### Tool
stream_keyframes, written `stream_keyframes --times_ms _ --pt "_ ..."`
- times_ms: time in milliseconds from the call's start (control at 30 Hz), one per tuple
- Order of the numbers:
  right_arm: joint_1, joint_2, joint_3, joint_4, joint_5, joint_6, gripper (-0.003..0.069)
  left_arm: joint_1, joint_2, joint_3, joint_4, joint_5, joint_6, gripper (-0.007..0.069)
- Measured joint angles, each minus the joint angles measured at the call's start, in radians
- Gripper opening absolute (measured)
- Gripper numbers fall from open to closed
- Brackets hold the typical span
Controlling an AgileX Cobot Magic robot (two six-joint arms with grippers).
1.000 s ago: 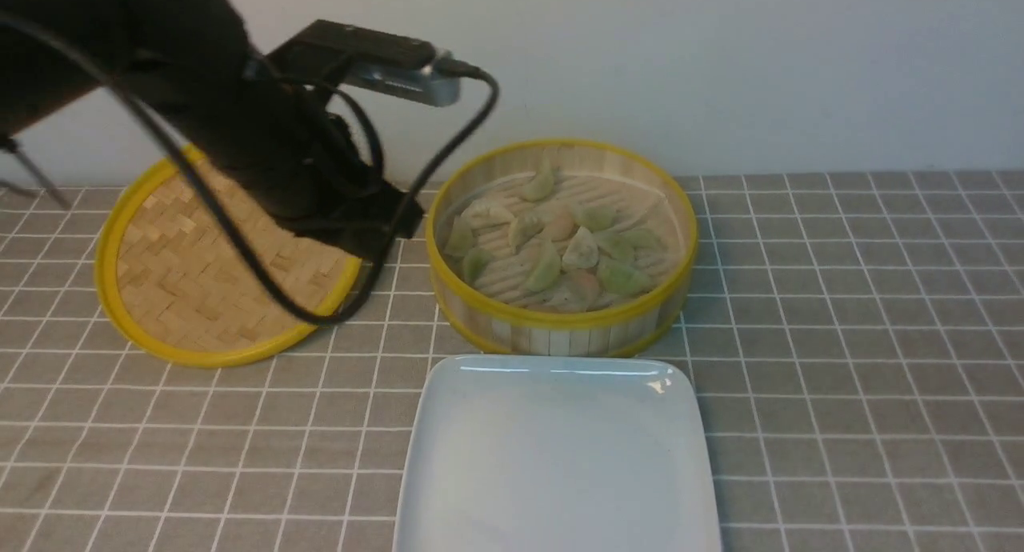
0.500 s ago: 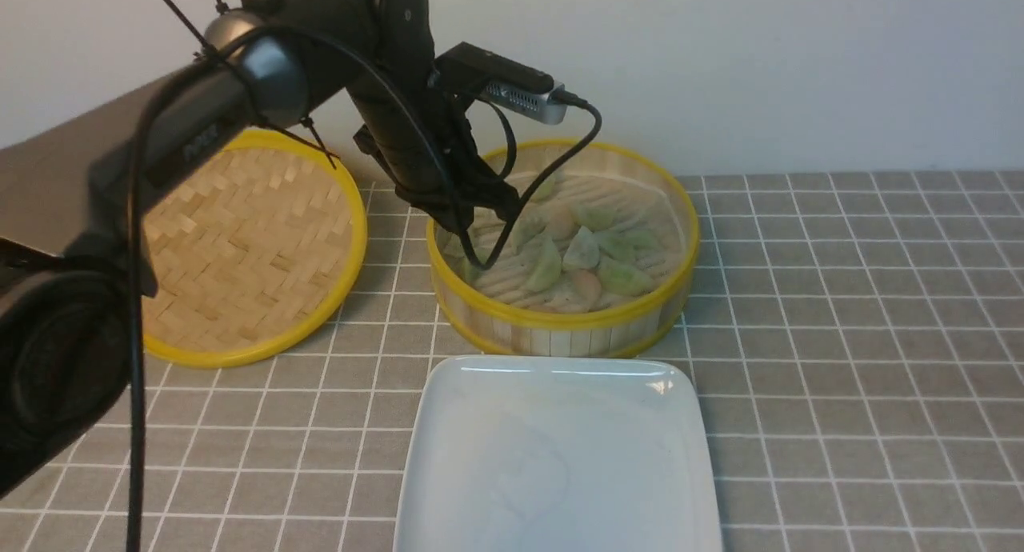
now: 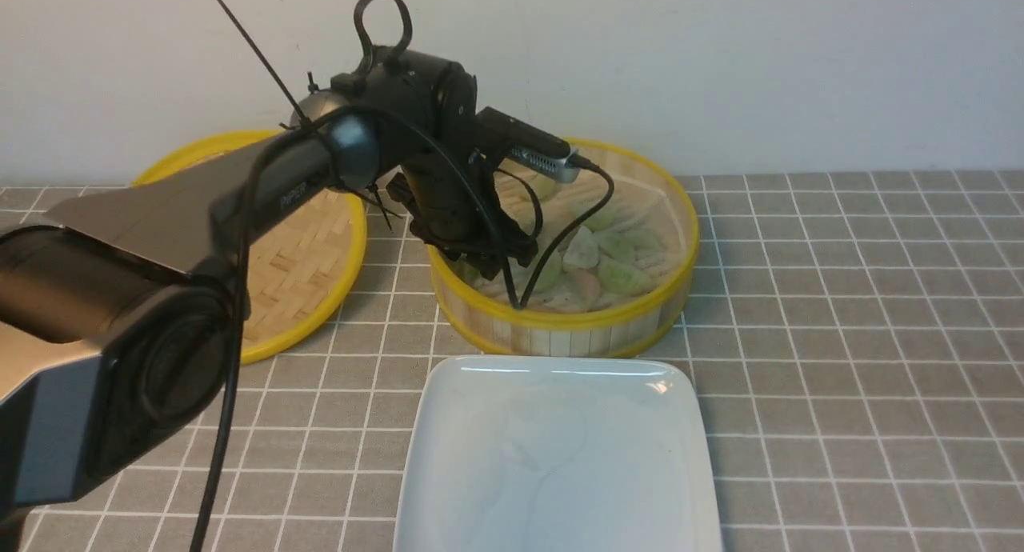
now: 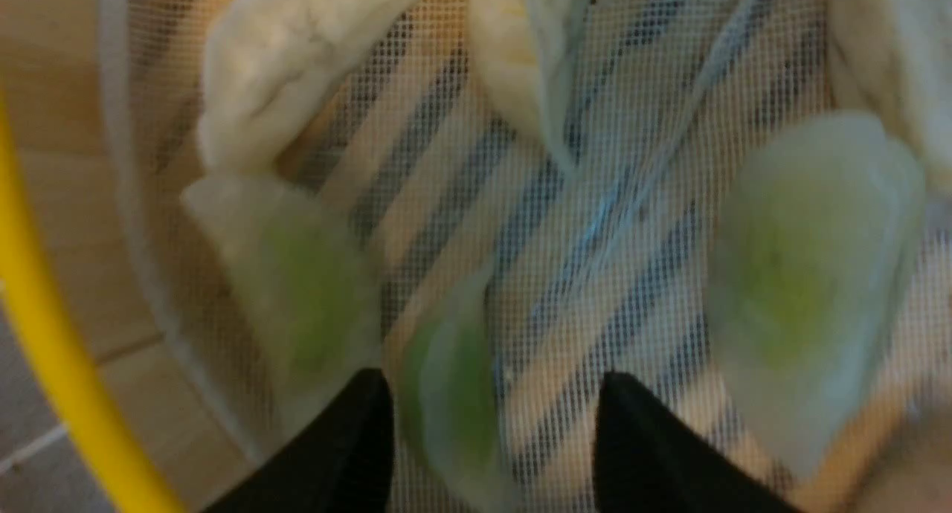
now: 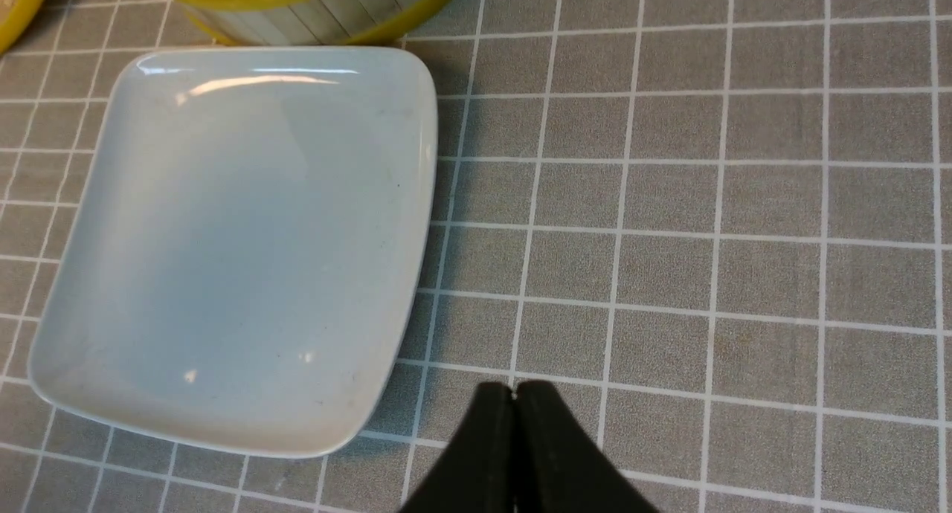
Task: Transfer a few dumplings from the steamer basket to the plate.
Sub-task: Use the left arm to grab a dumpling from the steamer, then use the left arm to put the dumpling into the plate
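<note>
Jaws apart, the left gripper point(image 4: 491, 424) hangs among the dumplings point(image 3: 620, 276) in the steamer basket point(image 3: 560, 328) near the worktop's far edge. The plate point(image 3: 560, 456) lies at the near edge, beside the right gripper point(image 5: 515, 401), jaws together.

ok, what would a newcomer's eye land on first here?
The big black left arm stretches across the front view, with the left end effector open down inside the steamer basket, among pale green dumplings. After that, the bare white plate just in front of the basket, and the right end effector shut over the grey checked cloth beside the plate.
</note>
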Motion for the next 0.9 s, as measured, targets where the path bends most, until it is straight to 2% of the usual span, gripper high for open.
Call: stream_keyframes --times_ms 300,500,633,767,900 --pt "0.000 0.000 0.000 0.000 0.000 0.000 -0.0010 -0.001 0.029 -0.007 0.008 -0.040 -0.011 0.0322" --pt "0.000 0.000 0.000 0.000 0.000 0.000 -0.0010 -0.002 0.039 -0.015 -0.005 -0.011 -0.015 0.0134" --pt "0.000 0.000 0.000 0.000 0.001 0.000 -0.0010 -0.003 0.039 -0.050 0.000 0.065 -0.015 0.0136" --pt "0.000 0.000 0.000 0.000 0.002 -0.002 -0.0010 -0.001 0.015 -0.129 -0.021 0.229 -0.013 0.0136" --pt "0.000 0.000 0.000 0.000 0.003 -0.002 -0.0010 -0.001 -0.067 -0.194 -0.057 0.272 -0.011 0.0136"
